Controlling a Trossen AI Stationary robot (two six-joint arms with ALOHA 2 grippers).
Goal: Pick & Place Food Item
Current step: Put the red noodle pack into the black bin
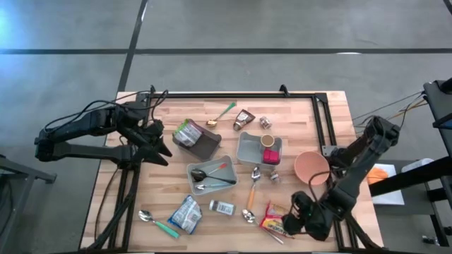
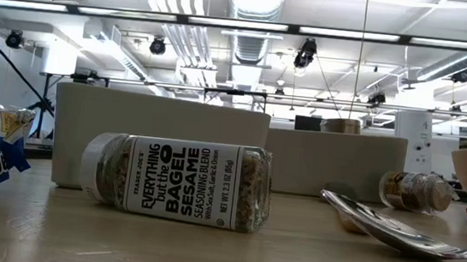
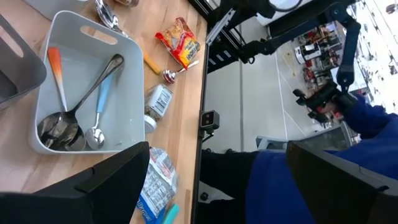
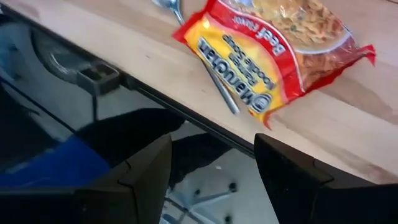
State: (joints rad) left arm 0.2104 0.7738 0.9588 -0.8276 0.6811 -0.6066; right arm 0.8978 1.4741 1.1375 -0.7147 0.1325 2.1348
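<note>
A red and yellow ramen packet [image 1: 275, 219] [image 4: 280, 50] lies flat near the table's near edge, right of the middle, over a spoon's handle [image 4: 221, 93]. My right gripper [image 1: 298, 221] [image 4: 211, 149] hovers just right of the packet at that edge, open, nothing between its fingers. A blue and white snack bag [image 1: 186, 214] and a seasoning jar [image 2: 177, 181] on its side lie farther left. My left gripper [image 1: 157, 144] [image 3: 217, 186] waits wide open above the table's left side.
A white bin [image 1: 210, 175] holds spoons at the centre. A grey bin [image 1: 247, 149], a dark bin [image 1: 205, 144] and a pink bowl [image 1: 311, 168] stand around it. Loose spoons lie near the front. A black rail [image 1: 233, 94] runs along the far and right edges.
</note>
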